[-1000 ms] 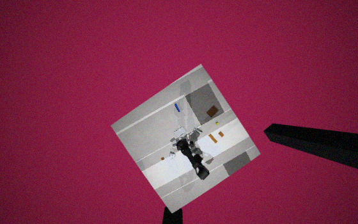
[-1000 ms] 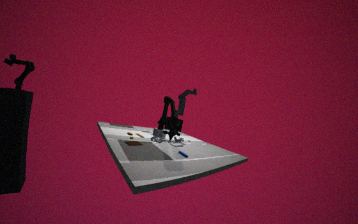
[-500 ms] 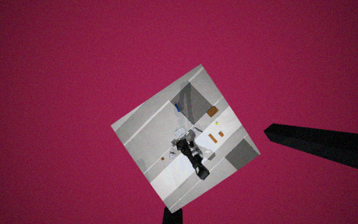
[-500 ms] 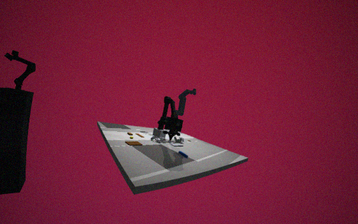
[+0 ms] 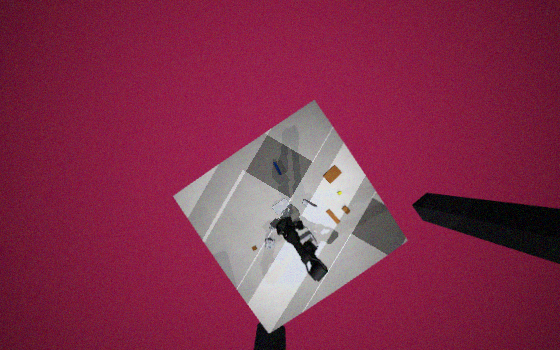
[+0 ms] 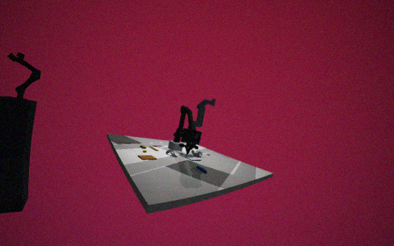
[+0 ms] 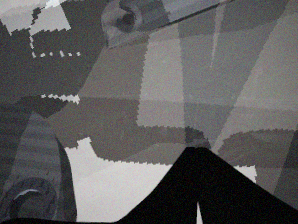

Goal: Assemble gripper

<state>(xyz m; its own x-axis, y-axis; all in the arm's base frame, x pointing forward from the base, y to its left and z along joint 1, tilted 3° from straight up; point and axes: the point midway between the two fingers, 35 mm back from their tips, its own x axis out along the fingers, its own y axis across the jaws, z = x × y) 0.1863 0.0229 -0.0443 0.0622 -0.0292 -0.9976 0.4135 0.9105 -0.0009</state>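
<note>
My gripper [image 6: 187, 153] [image 7: 195, 156] is shut and empty, its tips together low over the table among the grey parts. A pale flat plate [image 5: 281, 205] [image 6: 194, 159], probably the housing plate, lies just beyond the hand. A grey part with a round hole [image 7: 117, 25] crosses the top of the wrist view. Another grey part with a round end [image 7: 32, 197] stands at lower left there. A thin grey part [image 5: 310, 202] lies right of the plate in the top view. I cannot tell which parts are jaws or base, nor whether any teeth mesh.
A blue bar [image 5: 277, 168] [image 6: 201, 169] lies past the plate. Orange blocks [image 5: 332, 174] [image 6: 147, 157] and a small yellow piece [image 5: 339, 193] [image 6: 144, 151] lie to one side. A small orange cube [image 5: 254, 248] lies on the other side. Shadows cross the table.
</note>
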